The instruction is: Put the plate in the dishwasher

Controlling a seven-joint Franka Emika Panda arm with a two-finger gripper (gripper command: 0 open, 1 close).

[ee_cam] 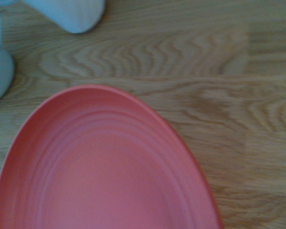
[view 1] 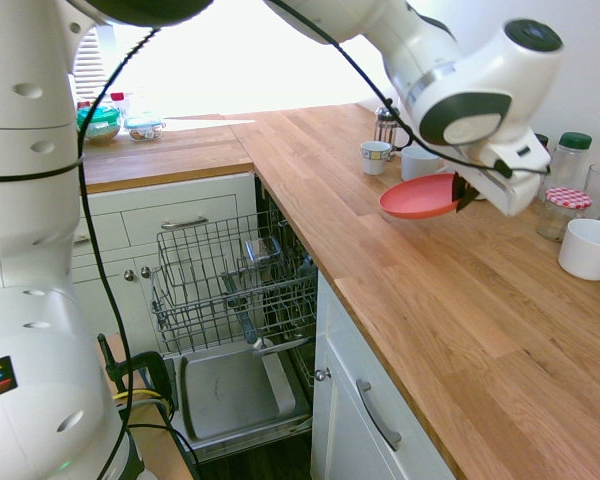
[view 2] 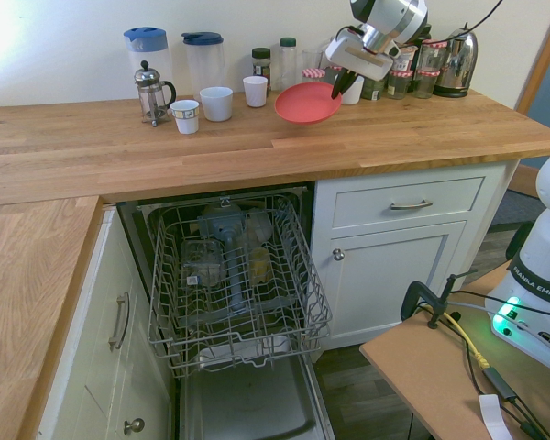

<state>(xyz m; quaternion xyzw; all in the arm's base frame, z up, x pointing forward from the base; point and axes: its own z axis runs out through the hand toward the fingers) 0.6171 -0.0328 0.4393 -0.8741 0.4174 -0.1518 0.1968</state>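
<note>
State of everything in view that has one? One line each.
plate: held at its edge, above the counter
gripper: jaws shut on the plate
dishwasher: open, door down
rack: pulled out, items in it
drawer: closed
cupboard door: closed
French press: upright, lid on
blue-lidded pitcher: upright, lid on
green-capped jar: upright, capped
</note>
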